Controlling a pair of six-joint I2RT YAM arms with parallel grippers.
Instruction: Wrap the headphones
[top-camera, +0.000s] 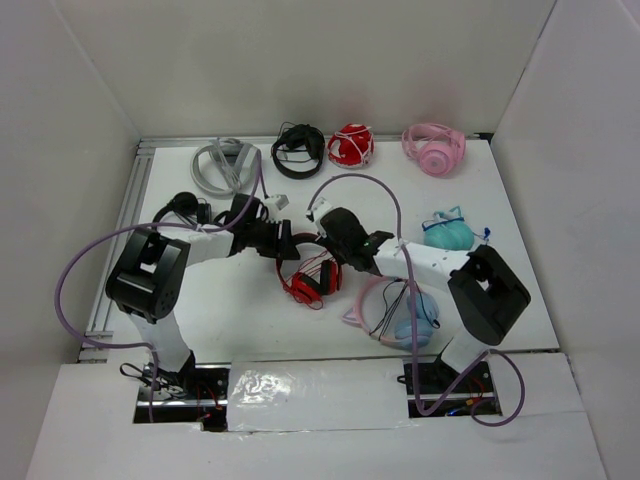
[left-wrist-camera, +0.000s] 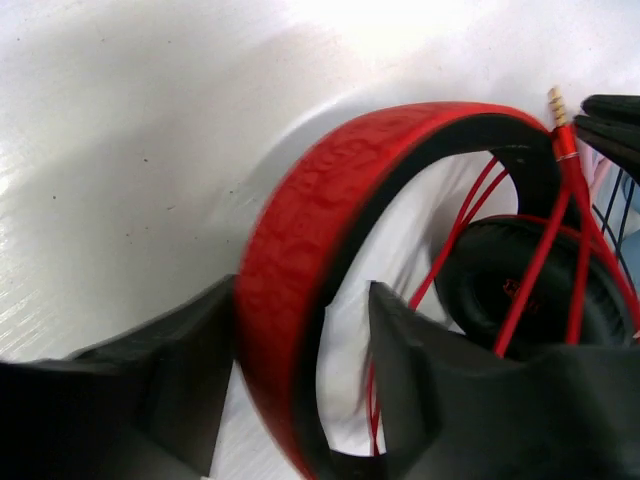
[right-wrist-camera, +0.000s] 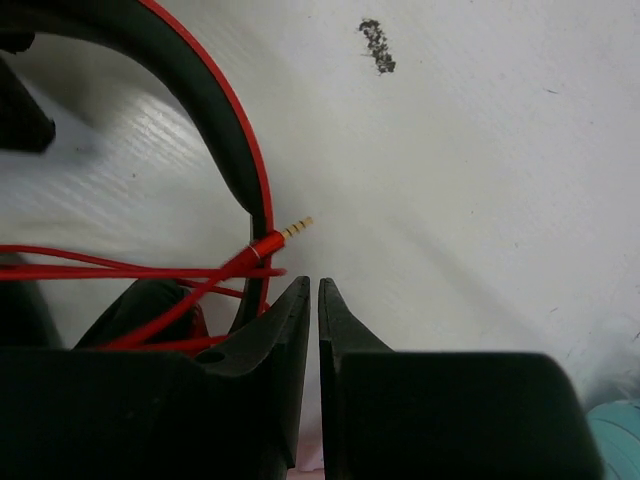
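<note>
The red headphones (top-camera: 312, 278) lie at the table's middle, with loops of the thin red cable (left-wrist-camera: 530, 270) across a black ear pad (left-wrist-camera: 520, 290). My left gripper (top-camera: 287, 243) is open and straddles the red headband (left-wrist-camera: 330, 170). The band rests against the left finger, and a gap shows before the right finger (left-wrist-camera: 400, 330). My right gripper (top-camera: 330, 238) is shut and empty. In the right wrist view, its tips (right-wrist-camera: 313, 282) sit just right of the cable's gold-tipped plug (right-wrist-camera: 280, 237) and the headband's black inner side (right-wrist-camera: 215, 100).
Grey headphones (top-camera: 222, 165), all-black headphones (top-camera: 298, 150), a red bundle with white cord (top-camera: 351, 146) and pink headphones (top-camera: 434, 148) line the back. A teal set (top-camera: 449, 233) and a pink-and-blue set (top-camera: 395, 310) lie at the right. A dark smudge (right-wrist-camera: 378, 46) marks the table.
</note>
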